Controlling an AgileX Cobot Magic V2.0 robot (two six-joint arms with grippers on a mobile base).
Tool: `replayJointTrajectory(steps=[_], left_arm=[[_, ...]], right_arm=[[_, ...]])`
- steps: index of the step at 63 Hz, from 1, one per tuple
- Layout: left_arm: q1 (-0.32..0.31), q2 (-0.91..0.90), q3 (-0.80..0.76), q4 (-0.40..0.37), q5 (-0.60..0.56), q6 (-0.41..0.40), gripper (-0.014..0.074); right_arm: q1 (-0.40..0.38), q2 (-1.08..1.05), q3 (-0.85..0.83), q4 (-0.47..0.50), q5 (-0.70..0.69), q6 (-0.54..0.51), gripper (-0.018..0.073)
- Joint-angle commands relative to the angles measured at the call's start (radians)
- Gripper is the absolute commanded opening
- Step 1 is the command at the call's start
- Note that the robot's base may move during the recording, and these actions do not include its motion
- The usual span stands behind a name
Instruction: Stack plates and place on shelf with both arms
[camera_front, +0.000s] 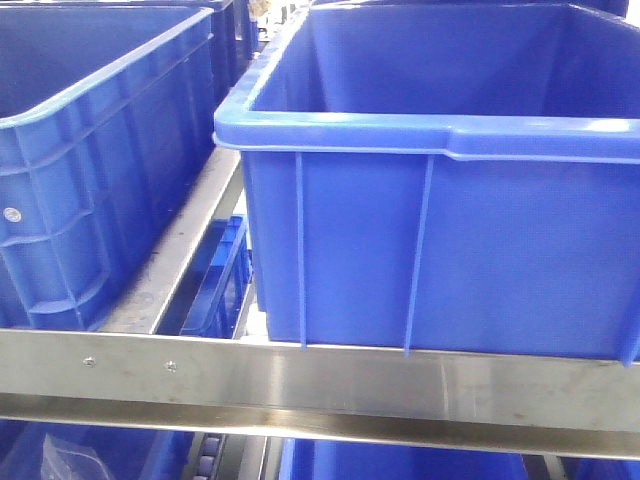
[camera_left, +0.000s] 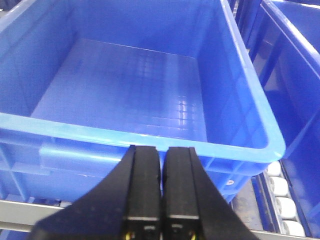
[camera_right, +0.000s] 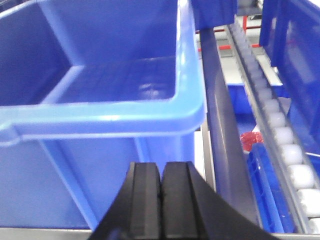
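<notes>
On the steel shelf (camera_front: 330, 385), along its brushed front rail, two big blue crates sit side by side as I watch through the front camera: one crate (camera_front: 90, 170) at the left edge, a second crate (camera_front: 440, 210) filling the right half, its thick rim nearest the lens. Between them a bare metal strip of the shelf runs back from the front rail, and more blue plastic shows on the tier below.

My left gripper (camera_left: 160, 200) hangs just in front of an open crate (camera_left: 135, 95), fingers pressed together with only a thin seam between the black pads and nothing caught in them. That crate's ribbed floor carries only light reflections. A row of white rollers (camera_left: 282, 197) lines the shelf at the crate's right edge.

My right gripper (camera_right: 161, 200) is likewise closed, pads flush against each other and gripping nothing, poised before the near right corner of another crate (camera_right: 100, 75). To its right a dark rail runs back beside a roller track (camera_right: 285, 145), and something small and red (camera_right: 251, 138) lies on the tier below, too blurred for me to name.

The plates appear in none of my three views; I cannot say where they lie.
</notes>
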Motion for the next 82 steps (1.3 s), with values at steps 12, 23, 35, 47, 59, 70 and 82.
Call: replayJointTrajectory(steps=[12,23,35,47,59,70,82], left_arm=[[0.000,0.010,-0.031,-0.004,-0.087,-0.009,0.0092],[0.000,0.010,-0.031,-0.004,-0.087,-0.009,0.0092],[0.000,0.010,-0.031,-0.004,-0.087,-0.009,0.0092],[0.000,0.010,-0.031,-0.004,-0.087,-0.009,0.0092],[0.000,0.010,-0.031,-0.004,-0.087,-0.009,0.0092],[0.000,0.010,-0.031,-0.004,-0.087,-0.009,0.0092],[0.000,0.010,-0.031,-0.004,-0.087,-0.009,0.0092]], right_arm=[[-0.005,-0.022,-0.016,-0.008,-0.107,-0.005,0.0056],[-0.005,-0.022,-0.016,-0.008,-0.107,-0.005,0.0056],[-0.005,-0.022,-0.016,-0.008,-0.093,-0.003,0.0056],[-0.005,-0.022,-0.016,-0.008,-0.078,-0.004,0.0056],[-0.005,-0.022,-0.016,-0.008,-0.077,-0.004,0.0056],[-0.005,-0.022,-0.016,-0.008,-0.077,-0.004,0.0056],[-0.005,-0.022,-0.016,-0.008,-0.077,-0.004,0.0056]])
